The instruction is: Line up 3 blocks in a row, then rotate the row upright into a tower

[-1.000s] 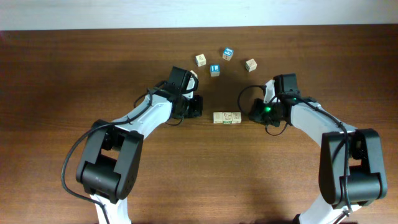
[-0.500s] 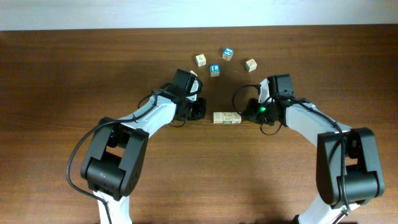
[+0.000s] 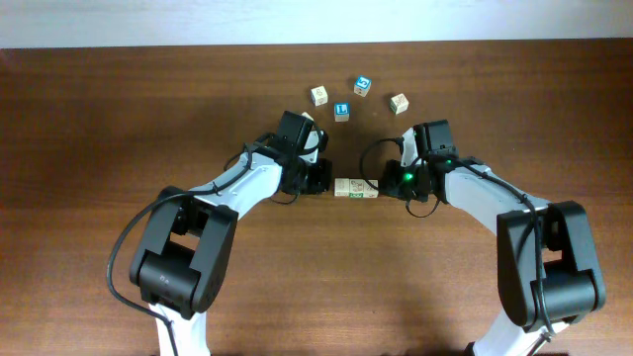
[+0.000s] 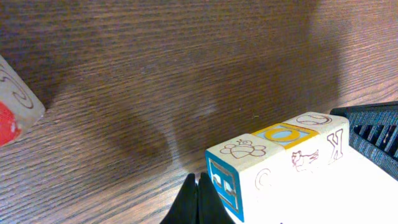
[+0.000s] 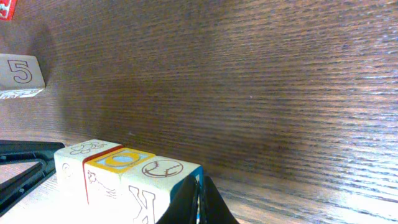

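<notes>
Both arms had closed in on the row of three alphabet blocks (image 3: 356,188) since a second earlier, and the row had slid a little toward the left arm. From overhead I saw the row lying mid-table (image 3: 119,109), with the left gripper (image 3: 319,179) at one end and the right gripper (image 3: 392,180) at the other. The left wrist camera showed its fingers (image 4: 194,202) pressed together with nothing between them, just beside the row's blue end face. The white print on that face was too oblique for me to read. The top faces carried a bee, a yellow-framed O and a baseball. The right wrist camera showed its fingers (image 5: 205,202) pressed together too, overlapping the baseball end. I could not tell whether either gripper touched the wood. A red-faced cube (image 4: 13,115) was cut off at the left wrist frame's edge. A cube marked 5 (image 5: 22,74) stood well apart, and the blue L cube (image 3: 341,111) sat among the loose cubes beyond
</notes>
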